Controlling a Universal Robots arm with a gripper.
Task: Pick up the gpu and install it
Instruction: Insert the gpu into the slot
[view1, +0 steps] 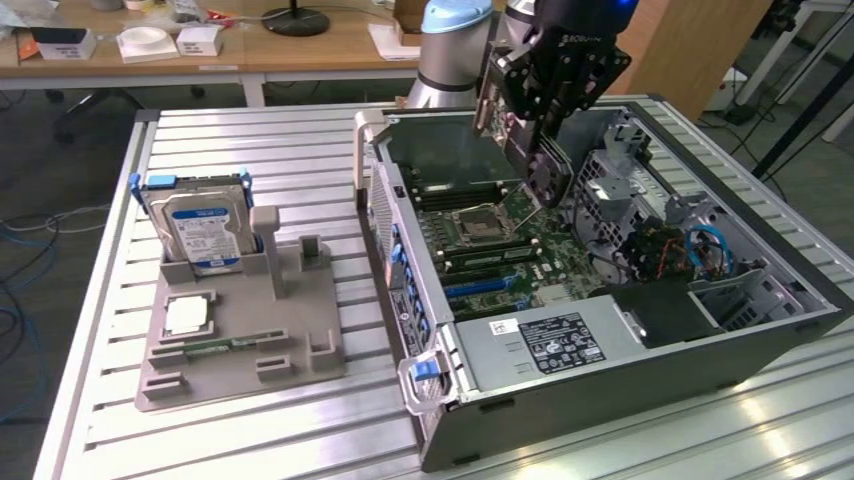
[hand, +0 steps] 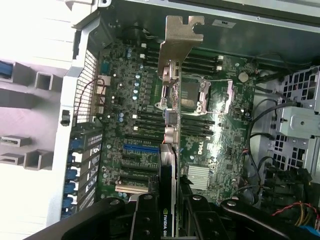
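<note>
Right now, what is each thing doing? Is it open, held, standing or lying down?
gripper: shut on the gpu.
gpu: held on edge above the motherboard, not in a slot.
computer case: lying on its side, open.
hard drive: standing upright in the grey holder.
memory stick: standing on its long edge in the grey holder.

Overhead room light fills the exterior view. The ribbed metal table (view1: 747, 430) glares white near its front edge, towards the exterior view's right, and the inside of the computer case (view1: 641, 385) lies in soft shadow. In the wrist view, the table beside the case is washed out to white, the motherboard (hand: 230, 135) is dim, and the silver bracket of the gpu (hand: 171, 130) shines dully.
</note>
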